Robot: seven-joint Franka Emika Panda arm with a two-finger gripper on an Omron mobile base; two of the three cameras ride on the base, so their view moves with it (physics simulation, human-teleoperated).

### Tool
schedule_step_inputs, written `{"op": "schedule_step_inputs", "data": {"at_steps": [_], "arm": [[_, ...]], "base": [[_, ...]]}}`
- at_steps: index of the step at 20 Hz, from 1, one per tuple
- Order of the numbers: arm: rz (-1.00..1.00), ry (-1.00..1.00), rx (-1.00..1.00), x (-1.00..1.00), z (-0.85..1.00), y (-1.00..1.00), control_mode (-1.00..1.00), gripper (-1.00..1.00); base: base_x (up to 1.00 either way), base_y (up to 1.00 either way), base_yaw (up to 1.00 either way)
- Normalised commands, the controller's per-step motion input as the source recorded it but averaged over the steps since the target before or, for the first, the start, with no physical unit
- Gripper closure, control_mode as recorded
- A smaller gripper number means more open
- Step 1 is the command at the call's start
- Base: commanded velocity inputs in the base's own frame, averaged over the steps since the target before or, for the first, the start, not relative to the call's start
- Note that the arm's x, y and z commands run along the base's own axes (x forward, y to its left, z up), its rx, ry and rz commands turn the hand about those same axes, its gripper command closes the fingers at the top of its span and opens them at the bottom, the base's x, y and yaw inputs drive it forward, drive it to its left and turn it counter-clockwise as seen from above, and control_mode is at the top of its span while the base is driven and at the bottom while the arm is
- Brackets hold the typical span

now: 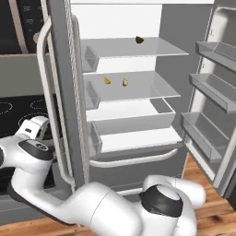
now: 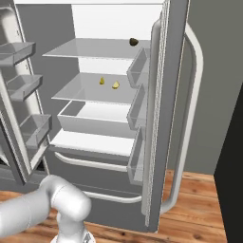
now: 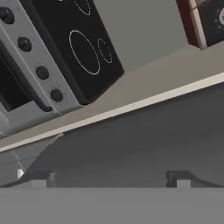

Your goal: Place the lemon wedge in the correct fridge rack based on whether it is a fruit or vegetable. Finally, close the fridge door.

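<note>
Status: the tiny bright yellow lemon wedge (image 1: 107,80) already sits on the lower translucent grey glass fridge rack (image 1: 152,87), left of centre, just beside a paler yellowish piece (image 1: 125,82) at its 3 o'clock; the two look apart, not touching. A dark brown lump (image 1: 139,39) is on the upper glass shelf (image 1: 161,46), around 1 o'clock from the wedge. So placement looks done; I can't confirm from here that this rack is the fruit one. What's left, as I read it: closing both tall grey steel fridge doors (image 1: 62,92), which stand wide open. The two-finger gripper (image 3: 111,180) has its jaws spread wide with nothing between them; the hand view looks along a grey panel toward a black stovetop (image 3: 83,48) at 11 o'clock and a beige counter edge (image 3: 131,107). The hand seems to be low on the outer side of the left door, near its long curved silver handle (image 1: 44,83), though I can't tell if it touches anything. Room: that door's edge stands close to the stove side, so space there is tight. The other door, with its clear inner bins (image 1: 216,85), has open wooden floor (image 2: 199,199) beneath it. The white drawer (image 1: 133,115) below the rack is within the door sweep line as far as I can judge.
</note>
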Motion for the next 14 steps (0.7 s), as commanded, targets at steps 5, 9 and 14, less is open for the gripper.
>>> {"op": "schedule_step_inputs", "data": {"at_steps": [5, 9, 14], "arm": [[-0.04, 0.00, 0.00, 0.30, 0.00, -0.97, -1.00, -1.00], [0.00, 0.00, 0.00, 0.48, 0.00, -1.00, -1.00, -1.00], [0.00, -0.01, 0.00, 0.64, 0.00, -0.98, -1.00, -1.00]], "base": [[0.00, 0.00, 0.00], [0.00, 0.00, 0.00], [0.00, 0.00, 0.00]]}}
